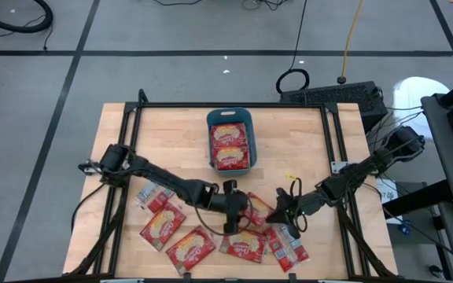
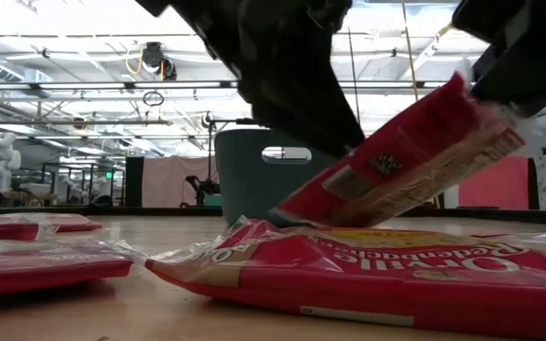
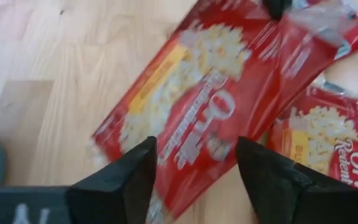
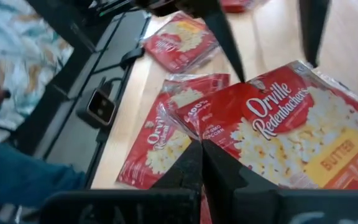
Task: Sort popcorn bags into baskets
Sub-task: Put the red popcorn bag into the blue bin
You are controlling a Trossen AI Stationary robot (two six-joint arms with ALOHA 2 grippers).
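Note:
One red popcorn bag (image 1: 258, 208) (image 3: 210, 93) hangs tilted between my two grippers at the near middle of the table. My right gripper (image 1: 278, 214) (image 4: 201, 158) is shut on it. My left gripper (image 1: 233, 211) (image 3: 194, 174) is open, with one finger on either side of the bag's opposite, lower end. The teal basket (image 1: 230, 118) stands at the far middle with two bags (image 1: 230, 145) lying flat in it. Several more bags (image 1: 191, 248) lie flat along the near edge. My left gripper has its fingers (image 3: 120, 180) beside the bag's lower end; I cannot tell whether they touch it. My right gripper pinches the bag's sealed end (image 4: 213, 146) between its two shut fingers, coming slantwise from the table's right. The bag hangs tilted, that end (image 2: 463, 104) high. Its other end (image 2: 292, 210) is low, just over a bag lying on the table.
Loose bags (image 1: 242, 245) lie under and around both grippers: (image 1: 162, 228),, (image 1: 288, 250), (image 1: 154, 196). Black frame rails (image 1: 128, 134) run along the table's left and right sides. Bare wood lies between the basket and the grippers.

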